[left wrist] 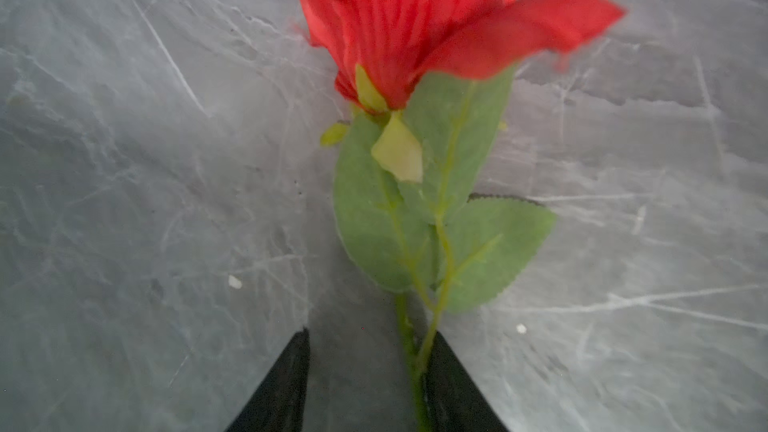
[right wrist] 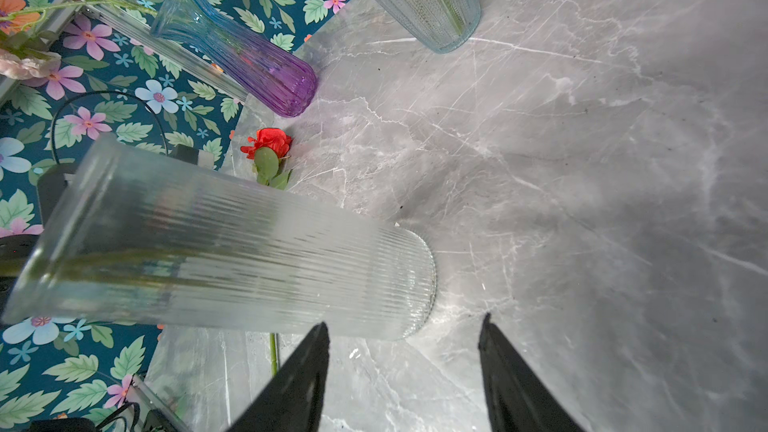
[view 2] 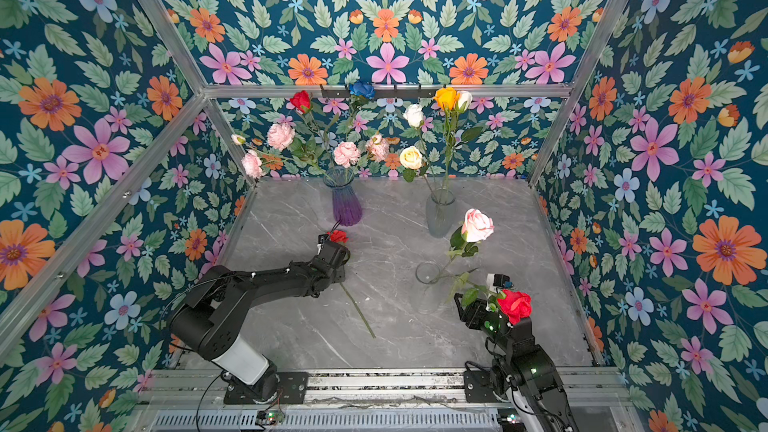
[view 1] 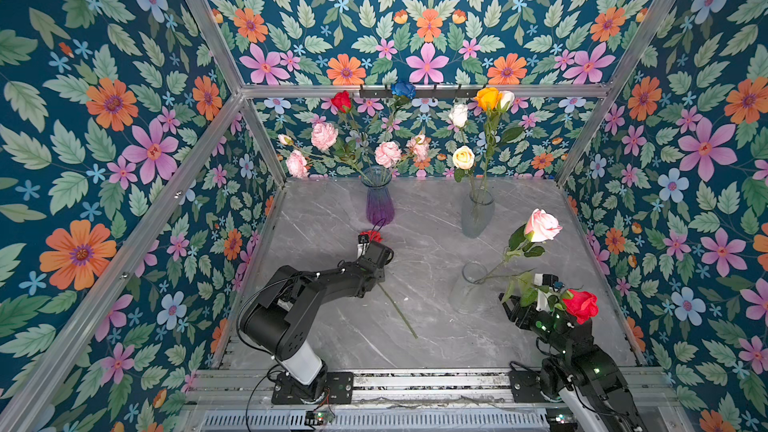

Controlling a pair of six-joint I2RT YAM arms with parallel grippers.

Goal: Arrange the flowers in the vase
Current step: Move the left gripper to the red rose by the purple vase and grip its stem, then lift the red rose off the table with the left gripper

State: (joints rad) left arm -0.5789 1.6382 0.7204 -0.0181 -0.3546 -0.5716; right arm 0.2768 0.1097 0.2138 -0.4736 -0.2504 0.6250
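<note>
The left tool stands half open astride the stem of a red rose lying on the bench. The stem touches one finger and the other stands clear, so nothing is pinched yet. In a top view the bloom lies at 6 o'clock from the purple vase, just beside its foot, with the stem trailing toward 5 o'clock.

The right tool is wide and empty beside the clear vase, at the bench's 4 o'clock (a pink rose and a second red rose seem to lean out of it over that arm).

Risks, as I judge them:
- The off-centre stem may roll out as the fingers close.
- A grip this near the leaves leaves a long tail that can swing and miss a narrow, crowded mouth.
- The purple vase is close enough to be knocked on the lift.
- Raising the right arm could drag the leaning roses and tip the clear vase.
</note>
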